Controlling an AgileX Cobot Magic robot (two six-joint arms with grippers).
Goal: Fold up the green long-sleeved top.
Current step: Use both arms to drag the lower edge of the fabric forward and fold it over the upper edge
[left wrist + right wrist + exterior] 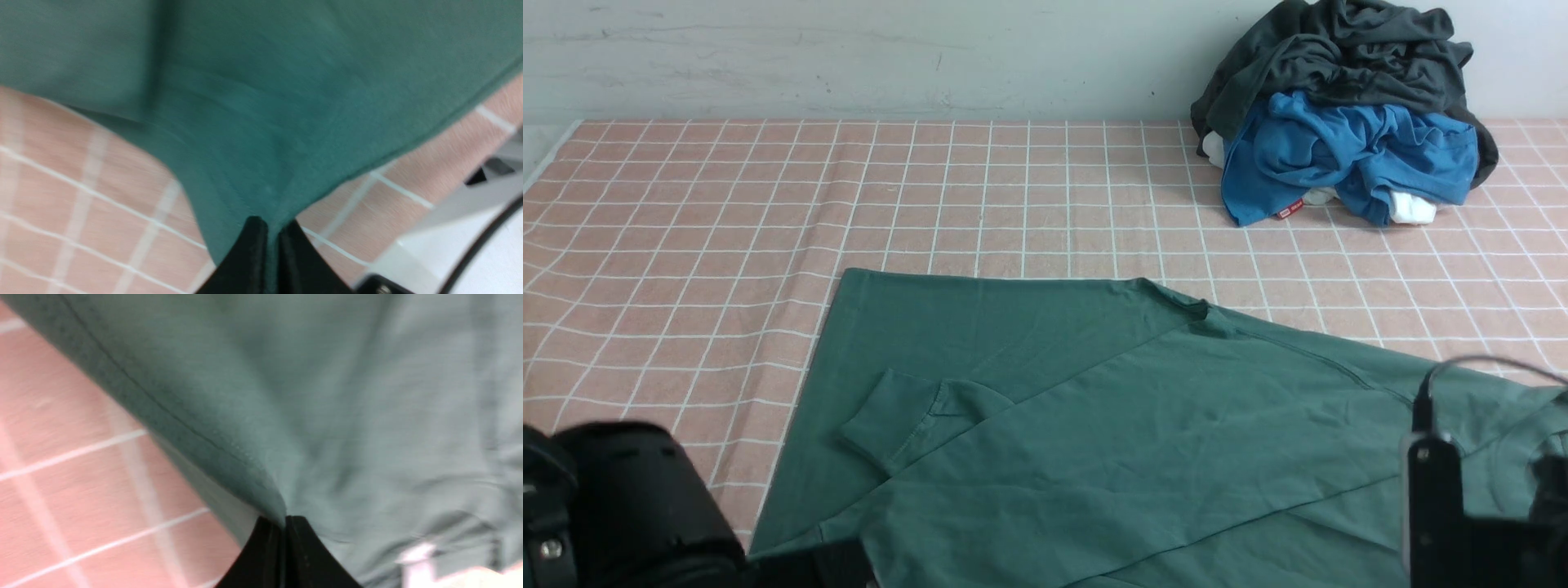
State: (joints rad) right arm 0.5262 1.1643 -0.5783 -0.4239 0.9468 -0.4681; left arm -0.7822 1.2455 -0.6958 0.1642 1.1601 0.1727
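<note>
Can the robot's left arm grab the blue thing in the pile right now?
Probably not. The left gripper is shut on the green top, and the blue garment lies far across at the back right.

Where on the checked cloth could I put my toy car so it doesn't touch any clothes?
The far left of the checked cloth is bare, between the wall and the green top. A bare strip also runs between the top and the pile of clothes. The near side is crowded: the top fills it.

No legible text; red tag (pixel 1288 211) on blue garment (pixel 1347 151) too small.
</note>
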